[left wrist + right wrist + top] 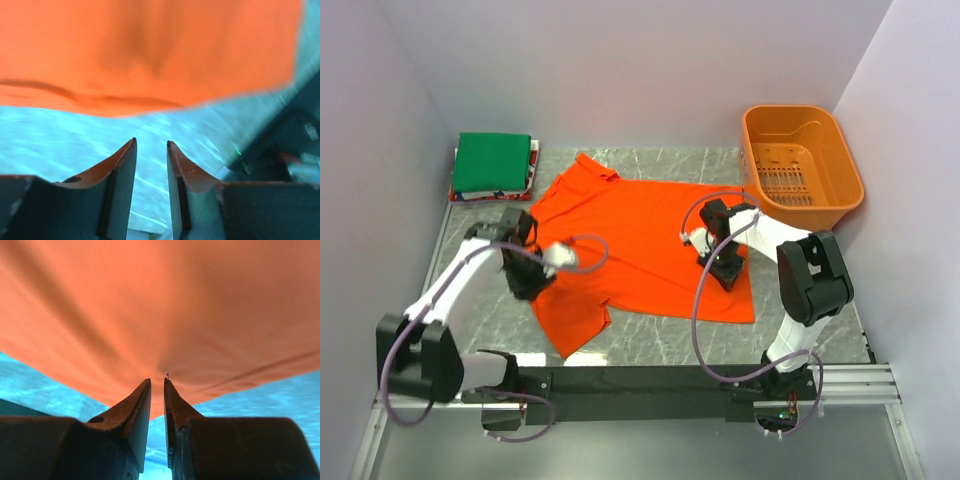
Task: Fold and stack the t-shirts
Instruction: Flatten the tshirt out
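Note:
A bright orange-red t-shirt lies spread flat in the middle of the table. My left gripper is at its left sleeve edge. In the left wrist view the gripper is open and empty, with the shirt's hem just ahead of the tips. My right gripper is over the shirt's right part. In the right wrist view it is nearly shut just above the cloth, holding nothing, and creases run to its tips. A folded green shirt lies on thinner white and red ones at the back left.
A rigid orange plastic basket stands at the back right. White walls close in the back and both sides. The black mounting rail runs along the near edge. Bare marble table shows in front of the shirt.

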You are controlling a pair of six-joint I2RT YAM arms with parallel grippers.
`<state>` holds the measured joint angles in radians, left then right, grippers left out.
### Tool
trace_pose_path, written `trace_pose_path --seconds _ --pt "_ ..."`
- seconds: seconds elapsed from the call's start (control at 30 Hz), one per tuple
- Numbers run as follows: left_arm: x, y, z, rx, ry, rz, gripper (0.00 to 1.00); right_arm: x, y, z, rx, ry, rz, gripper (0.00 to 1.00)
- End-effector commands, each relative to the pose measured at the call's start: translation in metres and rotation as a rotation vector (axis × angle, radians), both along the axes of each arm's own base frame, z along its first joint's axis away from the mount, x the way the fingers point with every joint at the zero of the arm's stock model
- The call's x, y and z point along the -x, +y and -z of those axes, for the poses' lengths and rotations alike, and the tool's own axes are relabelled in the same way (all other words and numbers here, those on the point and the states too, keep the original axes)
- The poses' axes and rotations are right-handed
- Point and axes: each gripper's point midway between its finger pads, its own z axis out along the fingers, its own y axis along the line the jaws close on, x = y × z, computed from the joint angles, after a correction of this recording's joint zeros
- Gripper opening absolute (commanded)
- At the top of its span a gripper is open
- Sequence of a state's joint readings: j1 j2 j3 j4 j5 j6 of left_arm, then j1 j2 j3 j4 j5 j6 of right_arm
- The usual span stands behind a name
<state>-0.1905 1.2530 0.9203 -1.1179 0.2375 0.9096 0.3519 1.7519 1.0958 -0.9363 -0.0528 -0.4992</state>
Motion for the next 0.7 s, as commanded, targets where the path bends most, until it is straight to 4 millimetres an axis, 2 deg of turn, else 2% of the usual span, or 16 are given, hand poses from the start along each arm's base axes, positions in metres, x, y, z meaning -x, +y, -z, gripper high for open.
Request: trace_pose_path --seconds 0.0,0.07,0.1,0.13,0.17,0.2,0.23,0.3,0.33,0.4,0.43,0.5,0.53,0.6,0.63,0.67 --pt "-0.068 -0.014 -0.003 0.059 -0.078 -0.141 0.37 -0.038 0.019 -0.028 -0.072 -0.117 0.011 0.24" --pt "-0.115 -0.015 -0.008 0.085 -0.155 -0.217 0.38 -0.051 0.024 -0.021 -0.065 -0.118 0.025 0.24" --pt "-0.127 -0.015 0.008 0.078 -0.121 -0.288 0.39 -0.057 0.024 -0.019 -0.058 -0.125 0.029 0.23" --pt "-0.148 -0.014 0.006 0.086 -0.159 -0.308 0.38 -0.062 0.022 -0.009 -0.033 -0.121 0.032 0.23" --pt "-0.157 -0.01 0.011 0.078 -0.156 -0.328 0.39 -0.065 0.021 -0.004 -0.022 -0.122 0.035 0.23" --pt "-0.162 -0.007 0.026 0.063 -0.128 -0.361 0.38 -0.065 0.021 0.004 -0.013 -0.106 0.037 0.23" --pt "-0.169 -0.005 0.029 0.058 -0.133 -0.369 0.38 -0.066 0.021 0.007 -0.01 -0.101 0.035 0.23" --pt "-0.168 0.002 0.043 0.035 -0.104 -0.376 0.38 -0.063 0.02 0.016 -0.003 -0.074 0.038 0.22" --pt "-0.158 0.004 0.052 0.019 -0.075 -0.368 0.38 -0.061 0.019 0.019 0.001 -0.068 0.038 0.22" --pt "-0.144 0.009 0.055 0.001 -0.056 -0.344 0.37 -0.055 0.016 0.026 0.013 -0.045 0.033 0.22" --pt "-0.124 0.012 0.065 -0.014 -0.013 -0.333 0.37 -0.052 0.016 0.028 0.013 -0.039 0.031 0.22" --pt "-0.099 0.014 0.063 -0.021 0.019 -0.301 0.35 -0.042 0.012 0.03 0.02 -0.021 0.017 0.22" --pt "-0.074 0.015 0.072 -0.032 0.077 -0.292 0.34 -0.038 0.011 0.029 0.02 -0.012 0.008 0.22" --pt "-0.045 0.016 0.068 -0.028 0.125 -0.272 0.33 -0.025 0.013 0.025 -0.003 0.007 -0.02 0.22" --pt "-0.024 0.016 0.073 -0.028 0.174 -0.269 0.33 -0.018 0.014 0.022 -0.014 0.024 -0.031 0.22" --pt "-0.017 0.016 0.068 -0.024 0.163 -0.266 0.32 -0.012 0.016 0.02 -0.027 0.031 -0.053 0.22"
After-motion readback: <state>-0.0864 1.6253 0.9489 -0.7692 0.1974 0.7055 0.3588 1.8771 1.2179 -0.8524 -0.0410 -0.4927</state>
